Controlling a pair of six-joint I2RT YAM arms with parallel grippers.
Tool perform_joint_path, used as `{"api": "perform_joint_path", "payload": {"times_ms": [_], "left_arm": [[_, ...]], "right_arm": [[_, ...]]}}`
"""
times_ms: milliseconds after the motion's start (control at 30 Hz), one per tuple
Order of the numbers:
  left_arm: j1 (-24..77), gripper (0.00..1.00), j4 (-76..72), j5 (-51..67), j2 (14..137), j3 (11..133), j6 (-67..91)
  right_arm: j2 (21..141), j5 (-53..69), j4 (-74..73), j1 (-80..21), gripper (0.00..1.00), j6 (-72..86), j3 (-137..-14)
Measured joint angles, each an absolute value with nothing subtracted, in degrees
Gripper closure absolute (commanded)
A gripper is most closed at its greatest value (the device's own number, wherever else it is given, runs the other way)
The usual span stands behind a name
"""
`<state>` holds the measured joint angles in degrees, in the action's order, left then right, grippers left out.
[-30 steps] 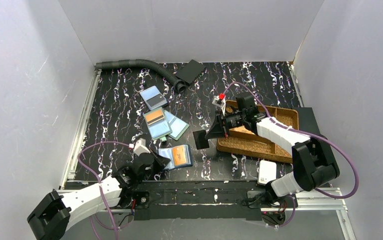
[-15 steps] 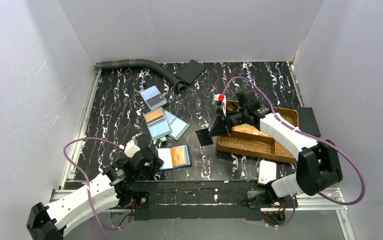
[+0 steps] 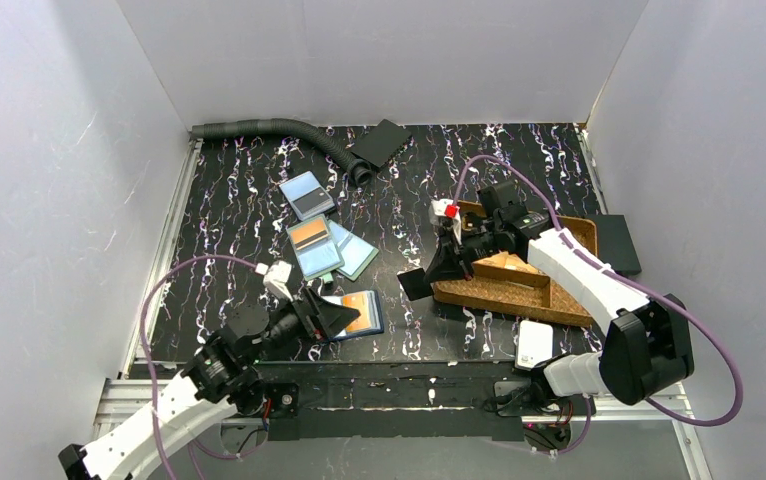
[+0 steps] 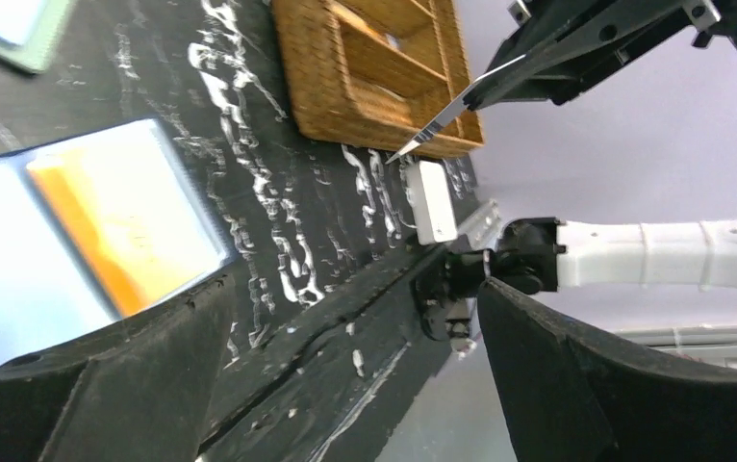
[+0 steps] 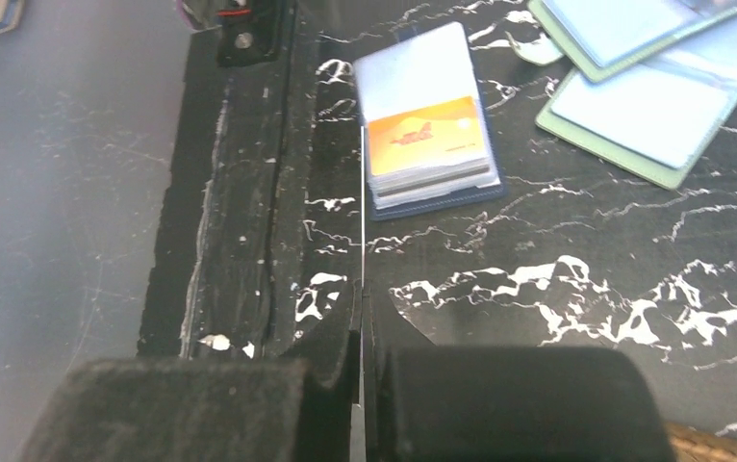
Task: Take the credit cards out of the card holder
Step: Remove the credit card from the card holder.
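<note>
The navy card holder [image 5: 413, 72] lies open at the near edge of the bench [image 3: 239, 230], an orange card [image 5: 427, 140] under its clear sleeve, the left fingers [image 4: 576, 385] spread well above it, the right fingers [image 5: 499, 404] pinching a thin card [image 4: 442, 114] edge-on.

Black marbled table [image 3: 229, 210] – credit cards [image 3: 314, 250], card holder [image 3: 364, 312], woven tray [image 3: 499, 296], hose [image 3: 259, 127]
</note>
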<state>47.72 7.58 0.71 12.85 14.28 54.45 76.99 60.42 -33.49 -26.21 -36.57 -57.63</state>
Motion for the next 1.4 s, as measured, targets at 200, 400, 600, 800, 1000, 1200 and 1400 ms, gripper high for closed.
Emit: {"api": "perform_joint_path", "payload": {"times_ms": [200, 400, 600, 800, 1000, 1200, 1400], "left_arm": [[47.8, 0.02, -9.0, 8.8, 31.9, 15.1, 49.6], [47.9, 0.15, -17.2, 13.5, 47.7, 23.6, 46.2], [48.1, 0.38, -23.0, 16.9, 57.7, 28.3, 44.5], [48.2, 0.79, -24.7, 19.4, 63.3, 29.4, 44.5], [48.2, 1.00, -26.2, 21.7, 65.2, 30.7, 45.0], [48.3, 1.00, -27.7, 22.2, 65.1, 30.6, 47.2], [43.0, 1.00, -29.5, 22.0, 62.0, 24.0, 58.6]], "right_arm": [[76.8, 66.3, -32.3, -25.4, 0.99, -34.3, -57.4], [76.1, 70.7, -23.6, -25.1, 0.99, -24.9, -54.5], [76.0, 73.3, -14.8, -24.7, 0.99, -15.9, -51.5], [75.8, 73.6, -11.1, -24.7, 0.99, -11.9, -50.7], [75.8, 72.5, -9.2, -24.6, 0.99, -10.0, -50.7], [75.8, 68.1, -11.0, -24.2, 0.35, -10.6, -51.0], [76.3, 59.4, -22.7, -22.3, 0.08, -19.3, -58.2]]}}
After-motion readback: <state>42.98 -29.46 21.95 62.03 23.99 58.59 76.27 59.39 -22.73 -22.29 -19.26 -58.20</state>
